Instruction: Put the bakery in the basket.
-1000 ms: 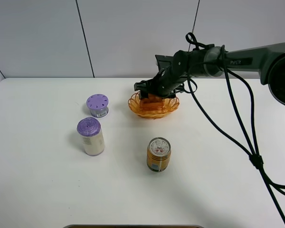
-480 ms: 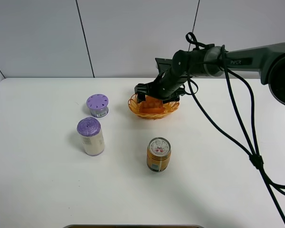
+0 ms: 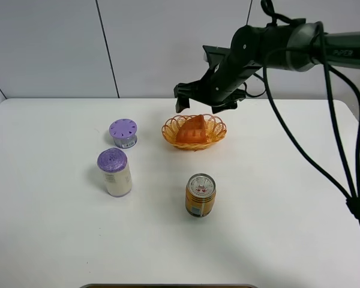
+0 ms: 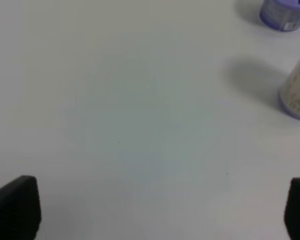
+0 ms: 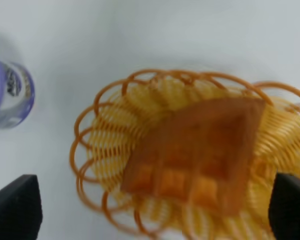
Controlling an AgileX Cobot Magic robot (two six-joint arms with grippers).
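Note:
The bakery, an orange-brown waffle wedge with square dents, lies inside the yellow-orange wicker basket at the back middle of the table. In the right wrist view the waffle rests free on the basket's weave. My right gripper hovers above the basket's far side, open and empty; its fingertips show far apart at the frame's corners. My left gripper is open and empty over bare table; it is out of the exterior high view.
An orange drink can stands in front of the basket. A white bottle with a purple lid and a small purple-lidded jar stand to the left; both show in the left wrist view. Black cables hang from the right arm.
My right gripper let go of the waffle, which now lies in the basket, and rose up and back away from it. Nothing else moved.

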